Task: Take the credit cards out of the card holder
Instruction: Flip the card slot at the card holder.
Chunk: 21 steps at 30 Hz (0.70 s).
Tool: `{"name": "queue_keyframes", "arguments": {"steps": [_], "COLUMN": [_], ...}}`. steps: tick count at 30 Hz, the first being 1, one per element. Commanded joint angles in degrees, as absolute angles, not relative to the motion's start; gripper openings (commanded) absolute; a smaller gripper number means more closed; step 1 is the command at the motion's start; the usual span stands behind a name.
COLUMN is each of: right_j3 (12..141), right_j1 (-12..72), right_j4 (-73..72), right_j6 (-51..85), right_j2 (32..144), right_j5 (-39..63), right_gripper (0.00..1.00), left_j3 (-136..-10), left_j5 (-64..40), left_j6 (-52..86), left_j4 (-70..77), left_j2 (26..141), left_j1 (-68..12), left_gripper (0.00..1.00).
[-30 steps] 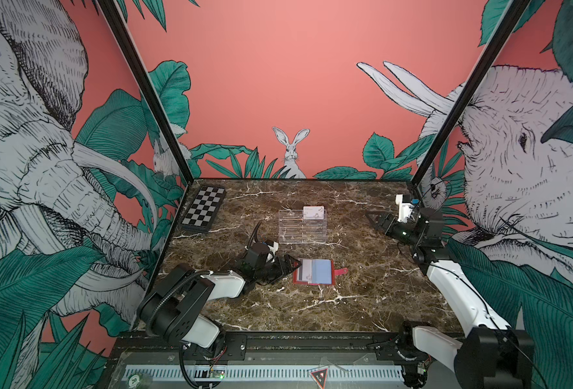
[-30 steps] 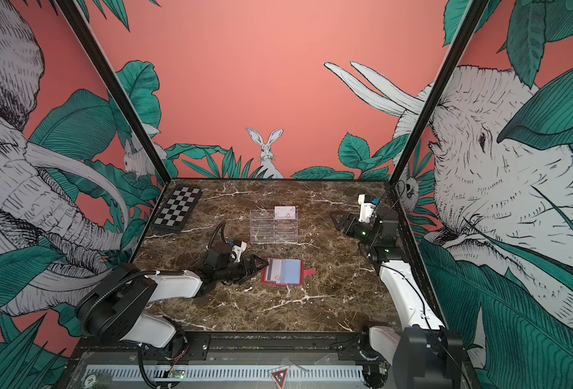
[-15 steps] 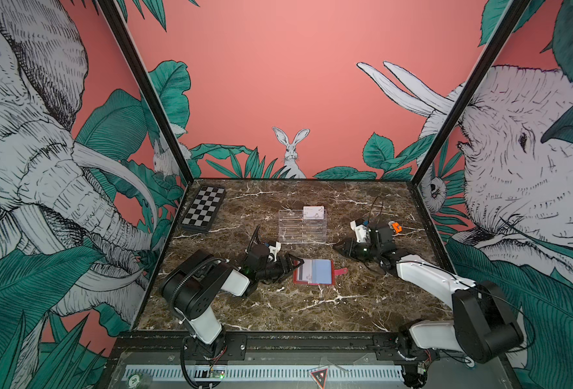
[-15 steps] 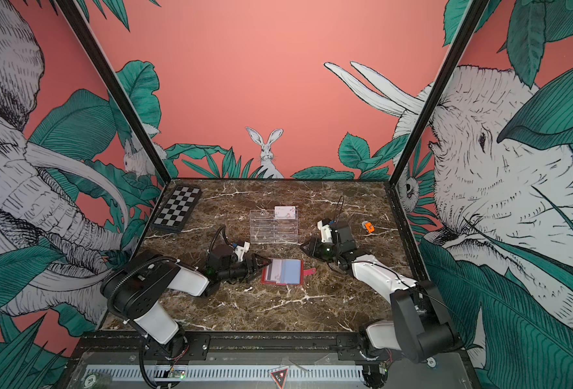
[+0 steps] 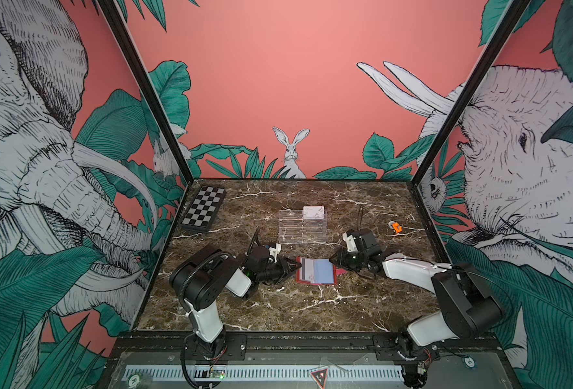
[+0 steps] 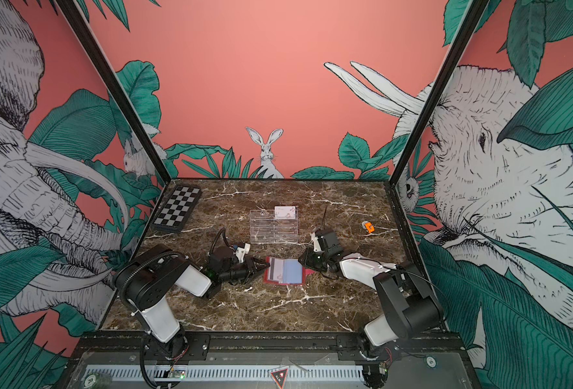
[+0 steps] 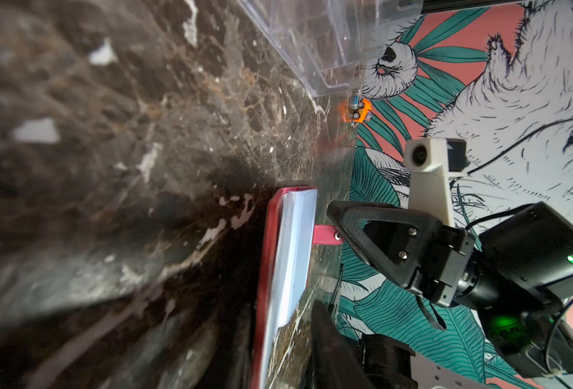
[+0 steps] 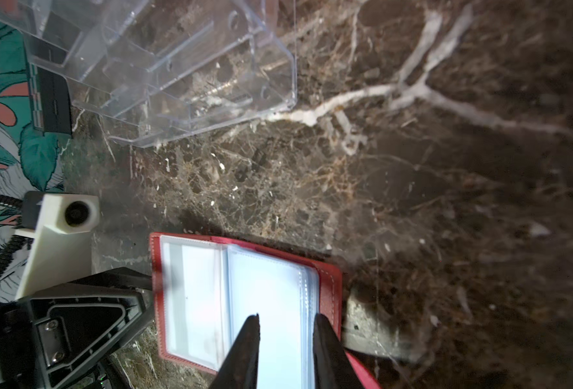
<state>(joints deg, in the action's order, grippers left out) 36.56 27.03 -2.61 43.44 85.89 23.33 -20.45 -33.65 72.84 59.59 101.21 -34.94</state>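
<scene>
The card holder (image 5: 325, 272) lies open and flat on the table (image 5: 278, 313) between your arms, likely so each can work one side. A grey-striped card (image 5: 308, 271) sits in its left sleeve. Your left gripper (image 5: 294, 266) is at that edge, but whether it pinches, I cannot tell. Your right gripper (image 8: 285, 318) hovers over the right sleeves, fingers (image 8: 244, 350) slightly apart, probably to pin them.

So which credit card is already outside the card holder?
The credit card standing in the acrylic rack; the grey-striped card sits sleeved inside the open card holder.
</scene>
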Motion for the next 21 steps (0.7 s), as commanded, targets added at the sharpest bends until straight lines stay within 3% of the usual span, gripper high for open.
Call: {"name": "queue_keyframes", "arguments": {"steps": [1,10,21], "right_j3": [35.9,34.8,35.0], "right_j1": [27.5,27.8,27.8], "right_j4": [-2.9,-2.4,2.0], "right_j6": [43.5,44.0,44.2], "right_j2": [86.4,87.5,85.4], "right_j5": [21.5,20.7,18.8], "right_gripper": [0.27,0.27,0.26], "left_j3": [-20.2,-21.5,-24.0], "left_j5": [-34.0,-36.8,-38.1], "left_j6": [73.9,73.1,68.2], "left_j4": [64.5,64.1,56.6], "left_j2": [101.6,100.5,95.3], "left_j1": [-35.2,-35.2,-35.3], "left_gripper": [0.18,0.0,0.0]}}
